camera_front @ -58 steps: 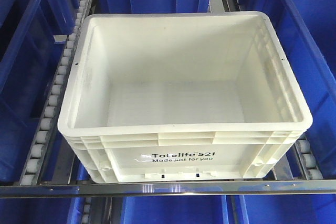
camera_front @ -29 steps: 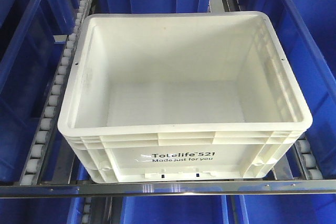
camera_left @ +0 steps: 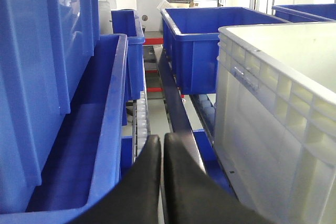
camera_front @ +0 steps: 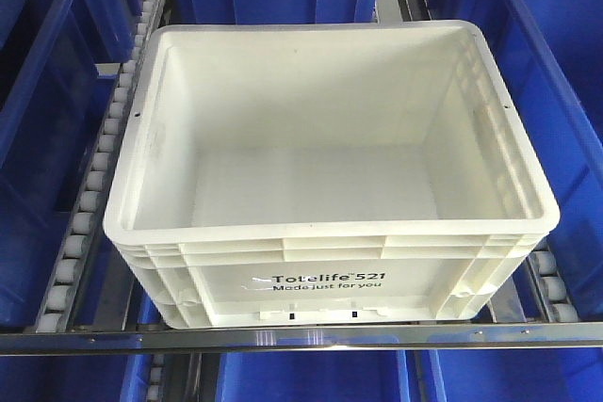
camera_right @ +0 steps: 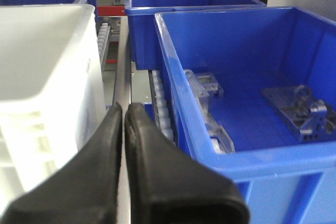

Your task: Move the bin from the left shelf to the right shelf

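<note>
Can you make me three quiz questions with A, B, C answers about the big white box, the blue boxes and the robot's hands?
1. Where is the white bin?
A. On a roller track between blue bins
B. Stacked inside a blue bin
C. Upside down on the floor

2. What lies in the blue bin beside the right gripper?
A. Red balls
B. Grey metal parts
C. Nothing

3. How are the fingers of the left gripper?
A. Wide open
B. Clamped on the white bin's rim
C. Closed together, holding nothing

Answers:
1 A: rollers run along its sides, with blue bins all around.
2 B: grey metal parts rest on its floor.
3 C: the black fingers almost touch, with nothing between them.
</note>
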### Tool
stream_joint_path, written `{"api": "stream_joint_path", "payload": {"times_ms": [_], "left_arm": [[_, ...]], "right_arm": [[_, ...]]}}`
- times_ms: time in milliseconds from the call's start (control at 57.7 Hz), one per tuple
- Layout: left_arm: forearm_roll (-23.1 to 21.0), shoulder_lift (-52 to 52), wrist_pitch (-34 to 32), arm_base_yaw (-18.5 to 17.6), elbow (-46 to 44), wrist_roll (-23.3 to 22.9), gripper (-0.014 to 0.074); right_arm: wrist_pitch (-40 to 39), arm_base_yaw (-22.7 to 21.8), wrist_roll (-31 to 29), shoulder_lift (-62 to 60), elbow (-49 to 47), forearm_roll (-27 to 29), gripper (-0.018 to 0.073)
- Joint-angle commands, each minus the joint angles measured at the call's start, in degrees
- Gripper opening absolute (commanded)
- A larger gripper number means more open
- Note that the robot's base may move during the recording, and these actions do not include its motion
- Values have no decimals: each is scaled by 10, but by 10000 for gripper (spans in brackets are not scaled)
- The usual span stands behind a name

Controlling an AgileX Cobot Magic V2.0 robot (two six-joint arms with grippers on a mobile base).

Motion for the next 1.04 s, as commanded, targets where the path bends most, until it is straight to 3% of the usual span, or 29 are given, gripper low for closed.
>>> {"api": "stream_joint_path", "payload": {"times_ms": [0,1023], "left_arm": [[-1,-9,-42,1,11,-5,-6],[-1,-9,-42,1,11,-5,-6]], "right_arm": [[-85,-4,-9,-7,14,1,-8],[-66,-4,-9,-7,27,3,-8]]}}
